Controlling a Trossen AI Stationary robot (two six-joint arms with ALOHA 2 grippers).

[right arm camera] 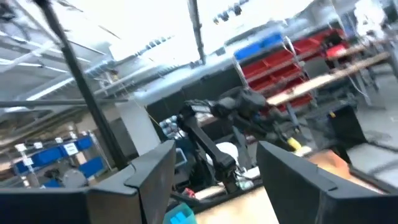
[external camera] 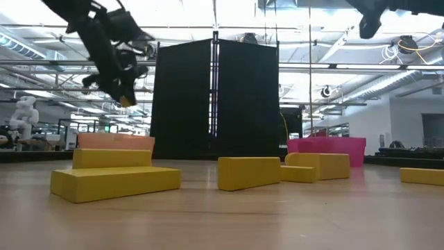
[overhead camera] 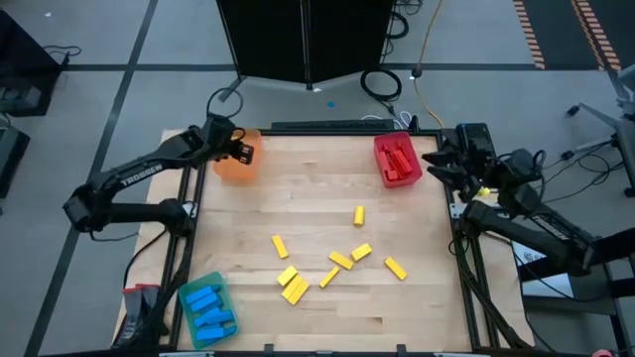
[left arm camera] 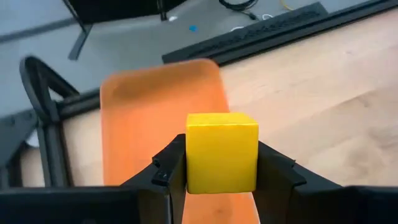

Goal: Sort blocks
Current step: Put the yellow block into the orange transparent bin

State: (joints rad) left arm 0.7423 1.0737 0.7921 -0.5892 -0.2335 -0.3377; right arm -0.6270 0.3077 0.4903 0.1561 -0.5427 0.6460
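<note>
Overhead, left pincer grasping yellow block (underside hidden), right pincer half open.

yellow blocks: scattered mid-table | red, blue: in trays

Grey floor, black partition

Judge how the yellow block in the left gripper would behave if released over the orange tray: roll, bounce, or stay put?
The yellow block looks rigid and flat-faced, so it should land without rolling far. The left gripper pinches it squarely, suggesting little slip. The orange tray below looks empty, so it may clatter.
</note>
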